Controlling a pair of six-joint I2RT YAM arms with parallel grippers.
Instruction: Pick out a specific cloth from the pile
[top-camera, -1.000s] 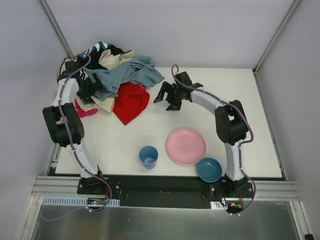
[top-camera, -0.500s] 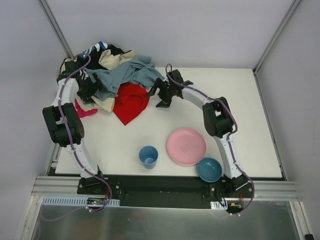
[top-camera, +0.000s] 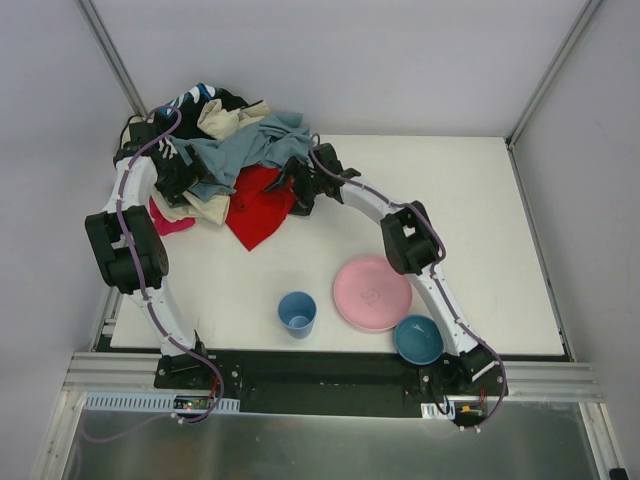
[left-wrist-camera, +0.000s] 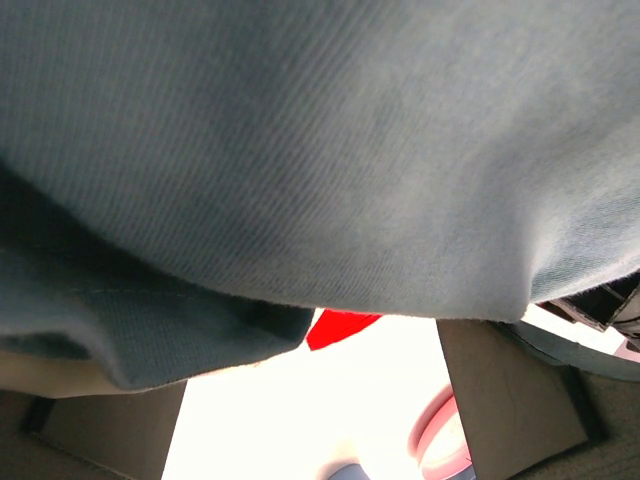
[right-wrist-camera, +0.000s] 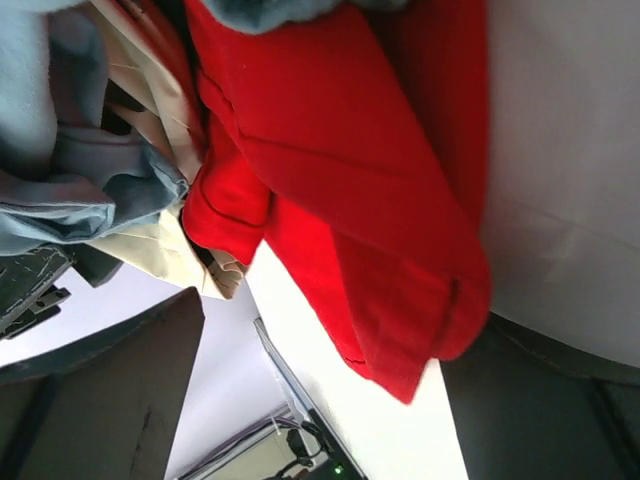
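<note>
The red cloth (top-camera: 258, 208) lies at the pile's front right edge, partly under a grey-blue garment (top-camera: 255, 150). The pile (top-camera: 215, 125) fills the table's far left corner. My right gripper (top-camera: 293, 190) is open over the red cloth's right edge. In the right wrist view the red cloth (right-wrist-camera: 340, 180) fills the space ahead of the spread fingers (right-wrist-camera: 110, 400), and the gripper (right-wrist-camera: 330, 335) is empty. My left gripper (top-camera: 182, 178) sits in the pile's left side. In its wrist view grey-blue fabric (left-wrist-camera: 320, 150) drapes over it, its fingers (left-wrist-camera: 510, 390) are apart, and a sliver of red cloth (left-wrist-camera: 340, 326) shows.
A pink plate (top-camera: 372, 292), a blue cup (top-camera: 297, 313) and a blue bowl (top-camera: 418, 340) stand at the table's front. A small magenta cloth (top-camera: 168, 221) lies at the pile's left front. Walls close in the table's left and far sides.
My right gripper has moved left across the table, from the bare middle to over the red cloth's right edge. The left arm has not moved.
</note>
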